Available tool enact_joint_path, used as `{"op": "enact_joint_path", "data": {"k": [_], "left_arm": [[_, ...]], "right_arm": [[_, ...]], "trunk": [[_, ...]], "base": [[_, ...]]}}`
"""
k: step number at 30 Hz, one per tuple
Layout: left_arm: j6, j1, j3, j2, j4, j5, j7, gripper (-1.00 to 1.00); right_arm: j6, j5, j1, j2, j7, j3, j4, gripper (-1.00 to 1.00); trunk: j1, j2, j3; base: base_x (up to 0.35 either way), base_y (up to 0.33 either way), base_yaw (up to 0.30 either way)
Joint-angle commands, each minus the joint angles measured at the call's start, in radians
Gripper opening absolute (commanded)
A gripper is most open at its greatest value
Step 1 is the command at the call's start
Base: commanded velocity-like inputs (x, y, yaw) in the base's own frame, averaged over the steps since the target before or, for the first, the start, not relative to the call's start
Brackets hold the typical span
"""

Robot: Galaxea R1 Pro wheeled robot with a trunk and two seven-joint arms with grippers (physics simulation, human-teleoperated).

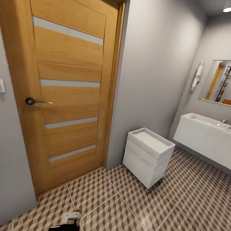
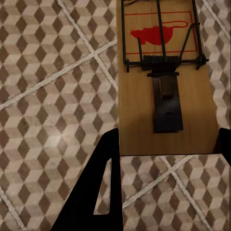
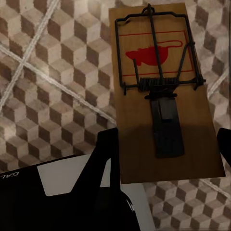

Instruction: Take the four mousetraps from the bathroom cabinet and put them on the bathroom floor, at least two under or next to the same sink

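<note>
In the left wrist view a mousetrap (image 2: pixel 163 86), a tan board with a red mouse print and black wire, sits between my left gripper's (image 2: pixel 168 142) black fingers (image 2: pixel 103 183), which are shut on its near end above the bathroom floor (image 2: pixel 48 96). The right wrist view has another mousetrap (image 3: pixel 163 101) held the same way in my right gripper (image 3: pixel 166 144), also over the cube-patterned tiles (image 3: pixel 57 72). The sink (image 1: pixel 209 124), a wide white basin on a boxy vanity, stands at the right of the head view. The cabinet is in view.
A tall wooden door (image 1: pixel 64 87) with frosted strips stands left, near a grey wall corner. A small white drawer unit (image 1: pixel 147 156) sits on the tiles (image 1: pixel 135 213) between door and sink. A mirror (image 1: pixel 229 83) hangs above the sink. Part of an arm (image 1: pixel 65 225) shows at the bottom edge.
</note>
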Motion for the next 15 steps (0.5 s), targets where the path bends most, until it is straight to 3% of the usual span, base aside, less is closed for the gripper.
{"op": "enact_joint_path", "data": {"k": [1,15], "left_arm": [[0.006,0.000,0.003,-0.001,-0.003,0.009,0.004,-1.00],[0.014,0.000,0.000,-0.001,-0.004,0.007,0.001,-1.00]], "right_arm": [[0.005,-0.004,0.000,0.000,0.002,-0.003,-0.001,-1.00],[0.005,-0.005,0.000,0.000,0.002,-0.003,-0.001,-1.00]], "trunk": [[0.000,-0.001,-0.001],[0.000,-0.001,0.004]], "base": [[0.000,0.000,-0.292],[0.000,0.000,-0.292]]}}
